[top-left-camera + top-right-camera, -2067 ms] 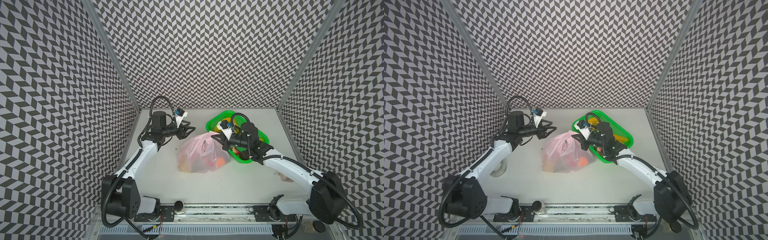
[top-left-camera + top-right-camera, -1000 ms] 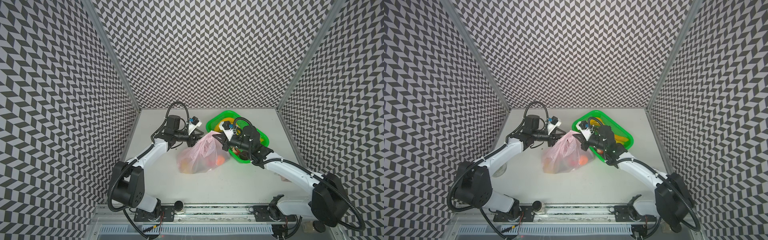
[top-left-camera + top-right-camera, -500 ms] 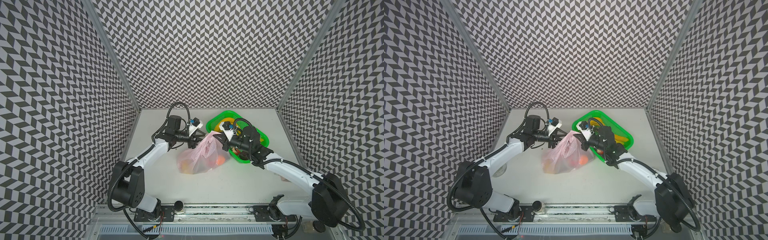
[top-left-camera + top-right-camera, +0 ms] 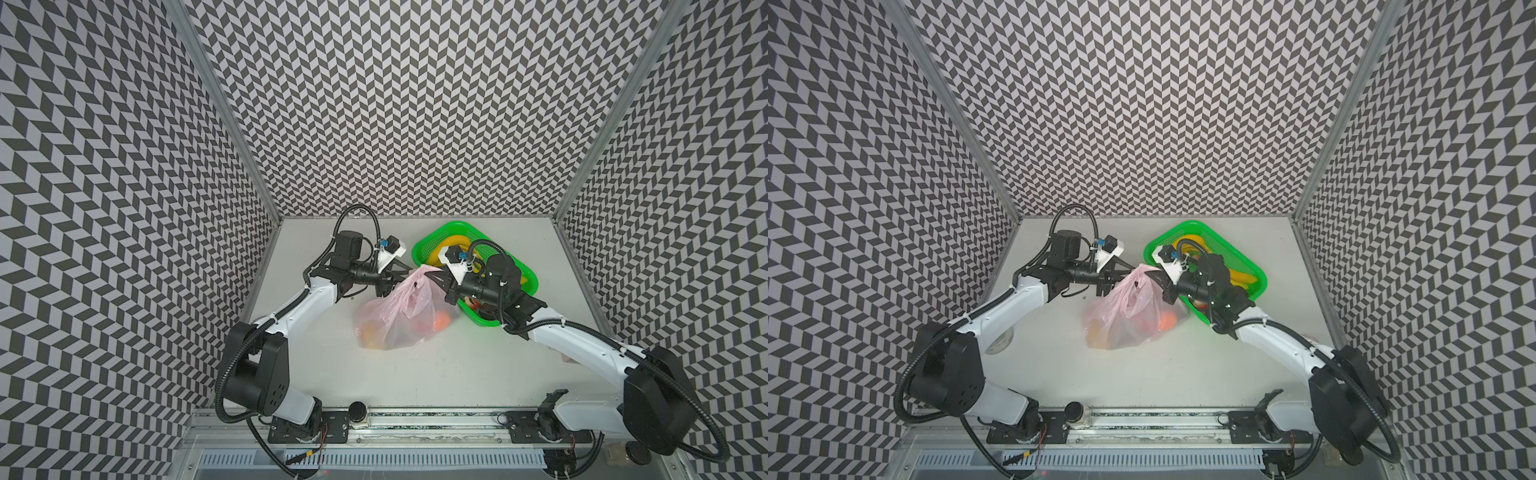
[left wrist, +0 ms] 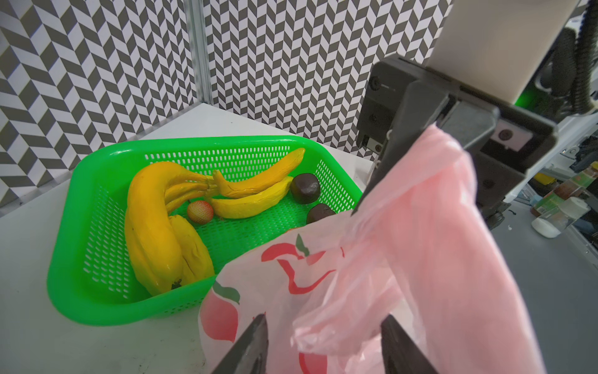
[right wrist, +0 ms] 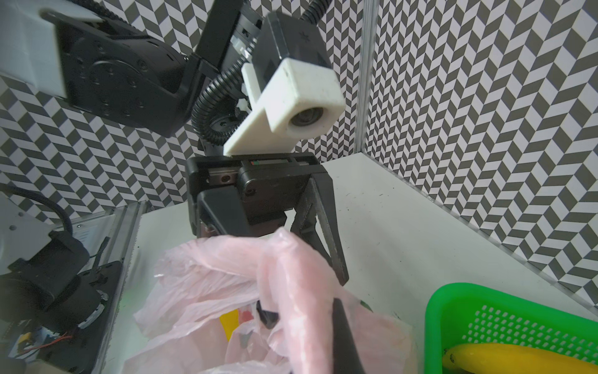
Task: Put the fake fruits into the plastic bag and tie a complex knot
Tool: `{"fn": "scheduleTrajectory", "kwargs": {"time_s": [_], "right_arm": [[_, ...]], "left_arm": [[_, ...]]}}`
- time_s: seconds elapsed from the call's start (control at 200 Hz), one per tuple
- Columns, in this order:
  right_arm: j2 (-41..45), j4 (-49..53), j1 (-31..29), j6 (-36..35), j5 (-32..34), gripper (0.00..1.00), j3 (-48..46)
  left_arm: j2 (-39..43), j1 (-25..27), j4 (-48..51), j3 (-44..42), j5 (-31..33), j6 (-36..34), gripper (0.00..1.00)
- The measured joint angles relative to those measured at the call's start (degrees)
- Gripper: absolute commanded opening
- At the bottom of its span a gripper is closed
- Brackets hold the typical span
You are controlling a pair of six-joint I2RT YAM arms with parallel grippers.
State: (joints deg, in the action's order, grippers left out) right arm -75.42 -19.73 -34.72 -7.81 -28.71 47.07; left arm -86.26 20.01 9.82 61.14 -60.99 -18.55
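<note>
The white table (image 4: 457,374) fills the floor of the booth. Near its middle, in both top views, the plastic bag (image 4: 399,320) sits slumped, with its pale-pink top drawn up to a peak between the two arms. Close against it on the right stands the green basket (image 4: 428,249), much of it hidden from above by the right arm. The right gripper (image 4: 432,277) is clamped tight on the bag's gathered top. In the right wrist view one of its fingers (image 5: 398,145) runs down the front of the film, while its mate is mostly lost behind the plastic. The left gripper (image 5: 323,327) has its jaws well apart with a fold of the bag lying between them. In the left wrist view the frame edge cuts off their roots, and I cannot tell whether either pad presses on the film. Some of the fake fruits (image 4: 1163,322) show only as blurs through the bag: an orange (image 4: 441,321) and something yellowish (image 4: 368,334). The rest lie in the basket: the bananas (image 5: 161,226), two dark balls (image 5: 305,192), one of them half covered by the bag, and a small red speckled fruit (image 5: 200,211).
</note>
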Motion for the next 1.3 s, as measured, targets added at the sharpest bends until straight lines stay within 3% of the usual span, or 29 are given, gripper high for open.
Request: {"fn": "scheduleTrajectory", "kwargs": {"time_s": [0.125, 0.295, 0.596, 0.766, 1.086, 1.167, 1.297], "right_arm": [[0.0, 0.0, 0.0, 0.2, -0.6, 0.00, 0.0], [0.0, 0.0, 0.0, 0.4, -1.0, 0.00, 0.0], [0.0, 0.6, 0.0, 0.3, -0.3, 0.02, 0.0], [0.0, 1.7, 0.0, 0.9, 0.0, 0.17, 0.3], [4.9, 6.5, 0.7, 5.9, 1.5, 0.68, 0.3], [9.2, 8.1, 2.0, 7.9, 1.6, 0.73, 0.3], [16.8, 8.4, 6.1, 11.2, 1.4, 0.72, -1.6]], "left_arm": [[0.0, 0.2, 0.1, 0.0, -0.1, 0.0, 0.39], [0.0, 0.2, 0.3, 0.0, -0.3, 0.2, 0.33], [0.0, 0.2, 0.5, 0.1, -0.1, 0.1, 0.03], [0.2, 0.2, 0.4, 0.1, 0.9, 0.3, 0.00], [1.4, 0.2, -0.9, 0.0, 1.7, 1.4, 0.00], [1.5, 0.2, -1.2, 0.0, 1.8, 2.0, 0.00], [1.9, 0.2, -1.6, -0.5, 1.9, 3.1, 0.00]]}}
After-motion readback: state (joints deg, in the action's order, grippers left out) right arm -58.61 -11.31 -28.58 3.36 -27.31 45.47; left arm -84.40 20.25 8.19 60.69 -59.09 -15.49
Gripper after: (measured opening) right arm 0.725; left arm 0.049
